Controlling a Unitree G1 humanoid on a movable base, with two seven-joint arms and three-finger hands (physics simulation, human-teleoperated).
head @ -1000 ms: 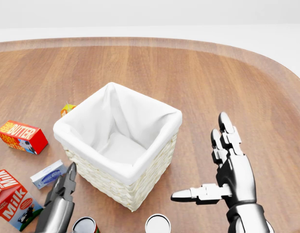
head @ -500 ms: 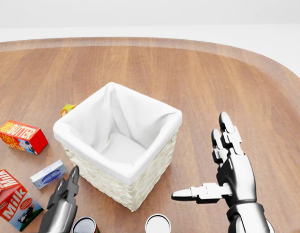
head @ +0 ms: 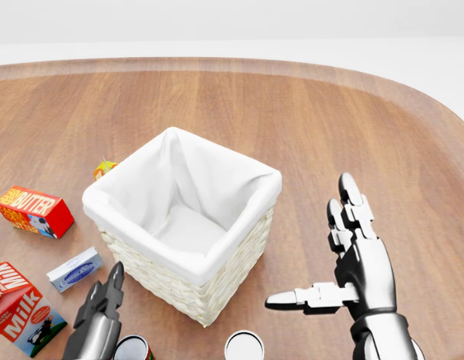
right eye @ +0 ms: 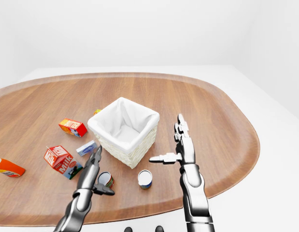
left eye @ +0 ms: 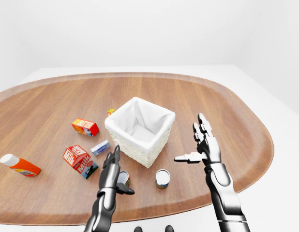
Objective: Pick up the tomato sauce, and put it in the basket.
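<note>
So the red-labelled metal can of tomato sauce (left eye: 123, 178) is standing upright on the oval brown wooden table (head: 329, 112), sitting at about 7 o'clock from the white-lined wicker basket (head: 217, 289) in the left-eye view, and it's well outside it. The left hand (left eye: 110, 171) is hanging just beside the can at its 9 o'clock, with its fingers stretched out straight and its thumb poking across below the can. It isn't gripping anything, and I can't tell if it's actually touching the can.

The right hand (head: 360, 262) is hovering at the basket's 4 o'clock, spread wide with fingers pointing up and the thumb sticking out sideways, holding nothing. A second can with a pale label (left eye: 162, 178) is standing between the two hands.

Out at the basket's 8 to 9 o'clock a red butter box (head: 34, 211), a red milk carton (head: 18, 307) and a small blue-and-white box (head: 74, 268) are lying around. An orange bottle with a white cap (left eye: 19, 165) is lying farthest out that way.
</note>
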